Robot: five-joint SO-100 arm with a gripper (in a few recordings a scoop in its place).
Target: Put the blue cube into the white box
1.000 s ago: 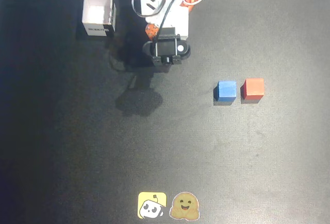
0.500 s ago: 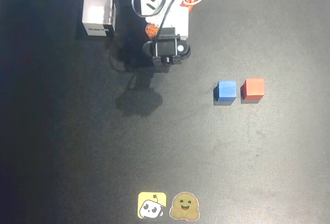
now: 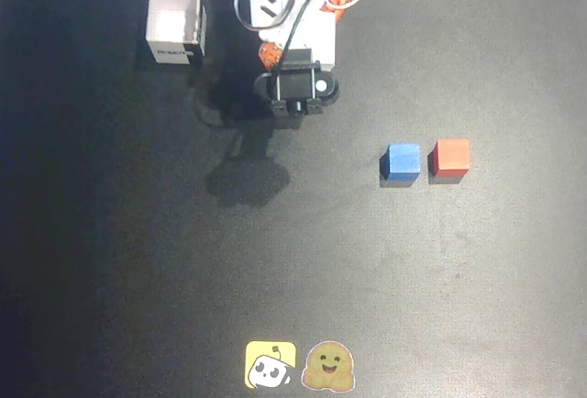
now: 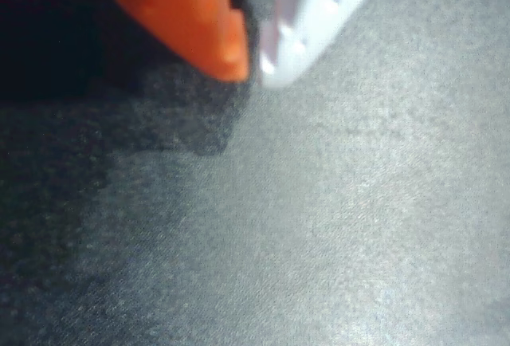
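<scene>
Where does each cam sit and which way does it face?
Overhead view: fixed above, looking straight down on the dark matte table, small blue cube, red-orange cube, open-topped white box; the arm enters from the top edge.
Wrist view: on the arm, aimed down at bare table; the gripper, orange and white fingertips nearly touching, at top.
Shared: the table surface.

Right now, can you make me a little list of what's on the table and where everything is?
blue cube: on the mat, right of centre, overhead view
red cube: just right of the blue cube, small gap between
white box: upper left, open top, nothing seen inside
gripper: tips together, holding nothing, over bare mat
stickers: two, bottom edge
</scene>
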